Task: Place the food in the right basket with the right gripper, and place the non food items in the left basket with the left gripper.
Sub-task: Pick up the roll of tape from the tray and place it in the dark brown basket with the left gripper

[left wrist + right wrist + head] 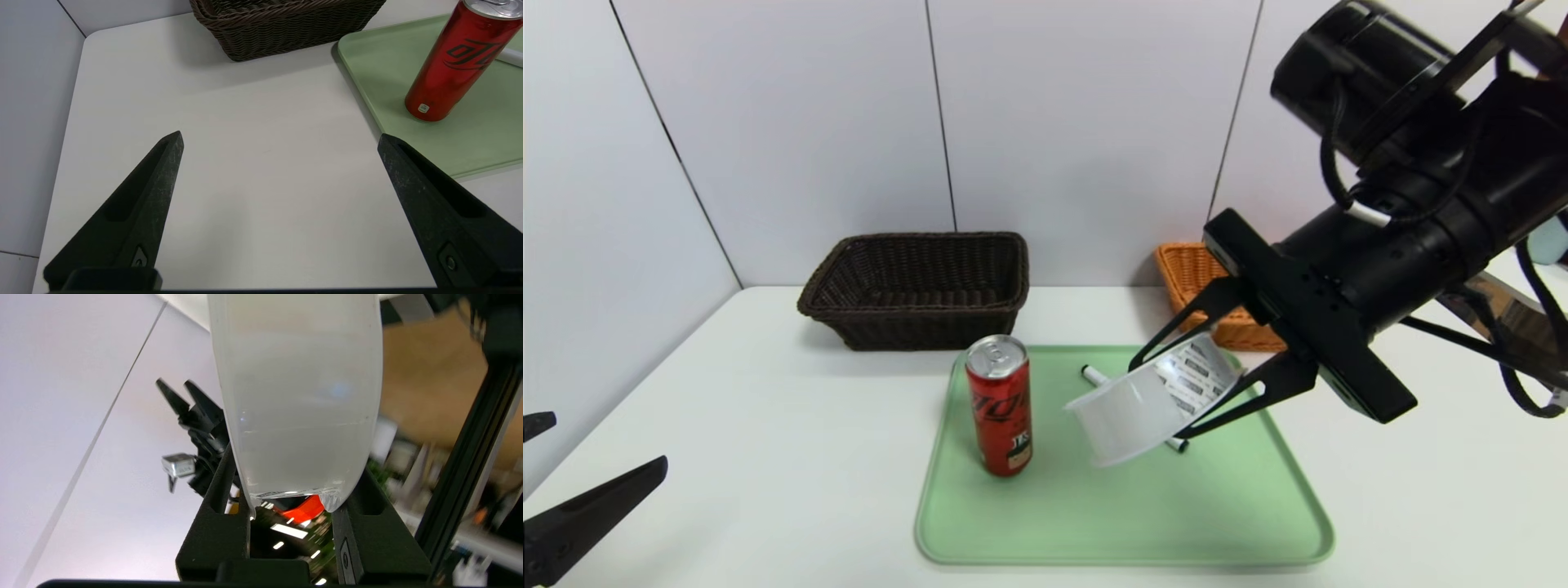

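My right gripper [1156, 400] is shut on the white roll of tape, holding it tilted over the green tray [1127, 506]. In the right wrist view the roll [298, 396] fills the space between the two fingers. The white marker [1094, 376] lies on the tray, mostly hidden behind the roll. The red drink can [1000, 406] stands upright at the tray's left side. The dark brown left basket [907, 310] sits behind the can. The orange right basket [1188, 273] is partly hidden by the right arm. My left gripper [280, 136] is open over bare table at the front left.
The table's left edge and a grey wall corner lie close to the left gripper [572, 490]. The right arm's black bulk covers the back right of the table. In the left wrist view the can [453, 65] and tray [388, 61] sit ahead.
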